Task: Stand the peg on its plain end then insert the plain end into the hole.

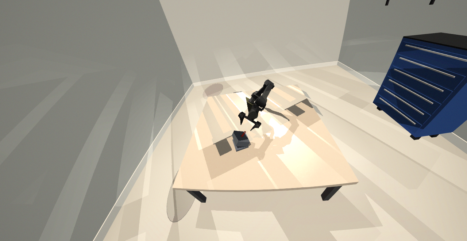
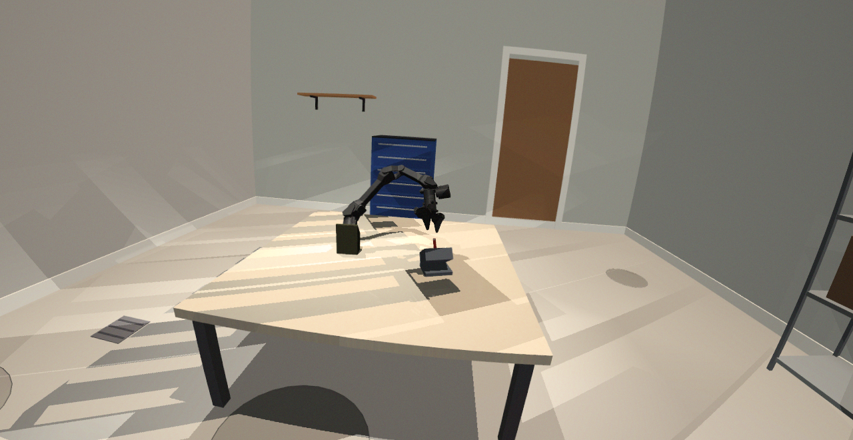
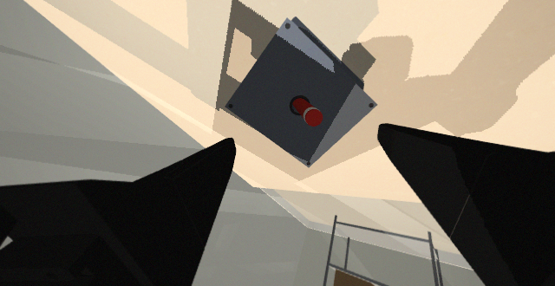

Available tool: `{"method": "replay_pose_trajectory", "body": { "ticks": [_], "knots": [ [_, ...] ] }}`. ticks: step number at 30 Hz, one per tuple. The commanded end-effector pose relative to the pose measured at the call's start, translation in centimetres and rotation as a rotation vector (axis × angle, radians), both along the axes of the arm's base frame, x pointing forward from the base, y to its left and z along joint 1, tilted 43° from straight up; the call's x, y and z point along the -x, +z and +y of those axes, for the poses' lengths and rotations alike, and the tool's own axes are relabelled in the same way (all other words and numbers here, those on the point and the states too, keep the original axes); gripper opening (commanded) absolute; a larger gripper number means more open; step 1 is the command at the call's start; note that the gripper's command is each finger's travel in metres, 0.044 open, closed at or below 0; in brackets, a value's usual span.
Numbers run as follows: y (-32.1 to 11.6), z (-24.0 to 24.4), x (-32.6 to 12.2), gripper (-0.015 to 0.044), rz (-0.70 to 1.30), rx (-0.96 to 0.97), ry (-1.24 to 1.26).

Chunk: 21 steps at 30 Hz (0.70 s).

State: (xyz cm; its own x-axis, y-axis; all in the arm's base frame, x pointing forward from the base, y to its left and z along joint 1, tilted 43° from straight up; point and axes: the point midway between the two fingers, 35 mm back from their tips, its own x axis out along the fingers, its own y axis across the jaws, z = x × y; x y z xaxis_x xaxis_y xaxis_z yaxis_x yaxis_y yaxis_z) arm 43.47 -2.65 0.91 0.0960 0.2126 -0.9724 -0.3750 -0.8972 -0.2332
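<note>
Wrist: red peg (image 1: 243,134) (image 2: 434,243) (image 3: 307,112) in hole | open pincer (image 1: 250,125) (image 2: 432,231) (image 3: 303,138) apart | depth unclear

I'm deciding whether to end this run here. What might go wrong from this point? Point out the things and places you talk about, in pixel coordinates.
The peg (image 1: 243,134) (image 2: 434,243) (image 3: 307,111) might not be fully seated: it protrudes from the panel (image 1: 240,136) (image 2: 436,257) (image 3: 269,91), and its bottom is hidden. The open end effector (image 1: 247,127) (image 2: 432,230) (image 3: 303,138) could knock the peg if it swings or dips, since its fingertips flank it in the wrist view.
</note>
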Motion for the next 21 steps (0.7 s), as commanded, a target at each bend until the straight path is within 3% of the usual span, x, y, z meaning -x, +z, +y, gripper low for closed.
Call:
{"method": "replay_pose_trajectory", "body": {
  "ticks": [1,21],
  "knots": [
    [1.5,-0.3,0.0,0.0440,-0.017,0.007,0.002],
    [3.1,-0.7,0.5,0.0440,-0.016,0.007,0.002]
  ]
}}
